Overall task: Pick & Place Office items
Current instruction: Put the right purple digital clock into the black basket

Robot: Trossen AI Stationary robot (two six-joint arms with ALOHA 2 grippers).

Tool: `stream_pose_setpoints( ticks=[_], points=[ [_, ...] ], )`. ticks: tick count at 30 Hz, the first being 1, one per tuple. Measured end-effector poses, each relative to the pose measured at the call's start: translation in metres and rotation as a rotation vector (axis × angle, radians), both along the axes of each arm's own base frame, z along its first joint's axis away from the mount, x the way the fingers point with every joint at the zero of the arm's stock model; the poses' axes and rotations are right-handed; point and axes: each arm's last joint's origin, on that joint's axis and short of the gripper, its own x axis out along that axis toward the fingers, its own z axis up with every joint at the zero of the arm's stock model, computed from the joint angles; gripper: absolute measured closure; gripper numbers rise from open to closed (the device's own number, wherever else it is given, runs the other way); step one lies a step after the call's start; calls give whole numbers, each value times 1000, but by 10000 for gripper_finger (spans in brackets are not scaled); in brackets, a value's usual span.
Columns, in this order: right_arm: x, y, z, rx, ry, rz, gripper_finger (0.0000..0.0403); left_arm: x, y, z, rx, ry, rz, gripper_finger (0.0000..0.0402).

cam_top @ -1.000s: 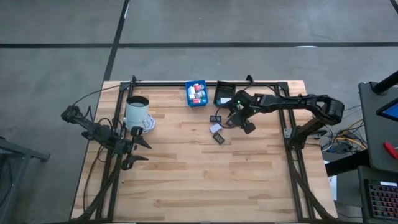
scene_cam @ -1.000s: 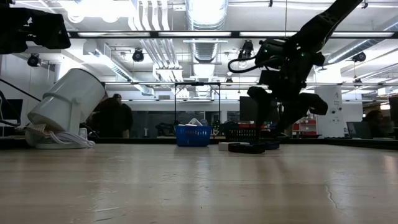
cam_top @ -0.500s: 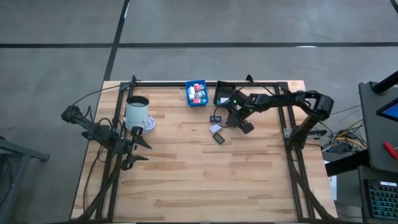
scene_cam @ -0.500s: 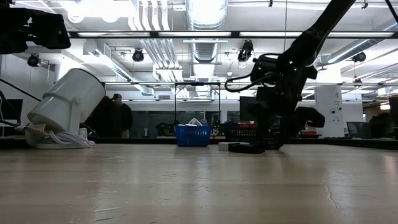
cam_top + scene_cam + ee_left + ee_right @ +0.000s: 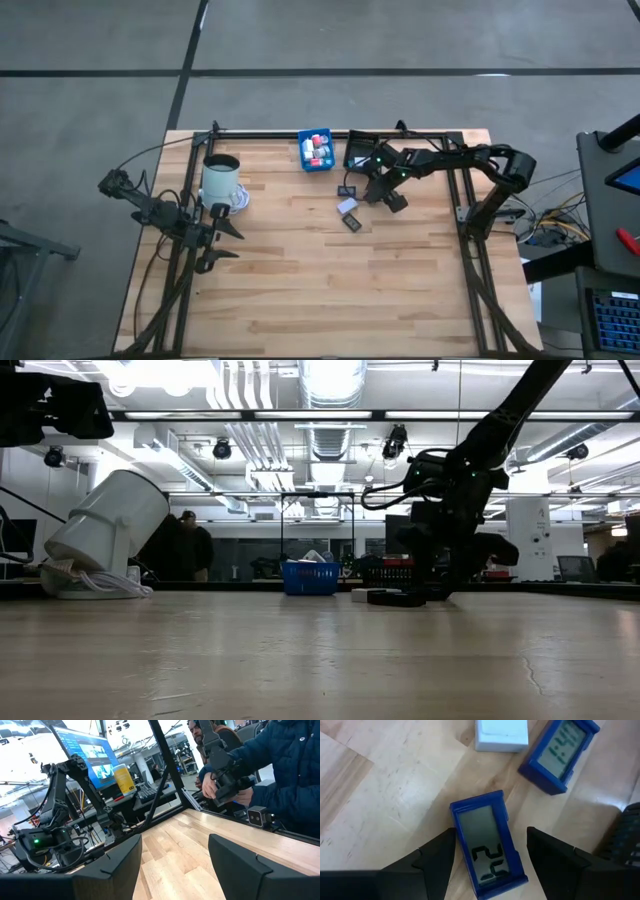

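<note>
High view: the right tool (image 5: 372, 193) hangs over small flat items loose on the wooden desk (image 5: 300, 290), while a small blue plastic bin (image 5: 316, 150) at the far edge already holds red and white pieces; the left tool (image 5: 218, 240) waits released near the white lamp-like cylinder

Low view: a flat black piece (image 5: 395, 598) lies on the desk under the right arm

Right wrist view: parted fingers (image 5: 427, 862) straddle a blue-framed rectangular digital clock (image 5: 488, 844), not yet clenched; a second blue clock (image 5: 559, 751) and a white block (image 5: 501, 735) lie just beyond, so sorting looks partly done
</note>
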Motion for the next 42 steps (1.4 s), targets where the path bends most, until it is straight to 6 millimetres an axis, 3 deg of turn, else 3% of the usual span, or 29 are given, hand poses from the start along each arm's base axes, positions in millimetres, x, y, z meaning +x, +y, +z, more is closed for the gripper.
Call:
stream_pose_setpoints(
  ticks=[16,31,42],
  points=[
    [0,0,0,25,-6,-17,171,0,0,0,0,0,0,168],
    [-1,1,0,32,-6,-13,260,0,0,0,0,-1,0,168],
    [-1,1,0,32,-5,-14,260,0,0,0,0,-1,0,168]
  ],
)
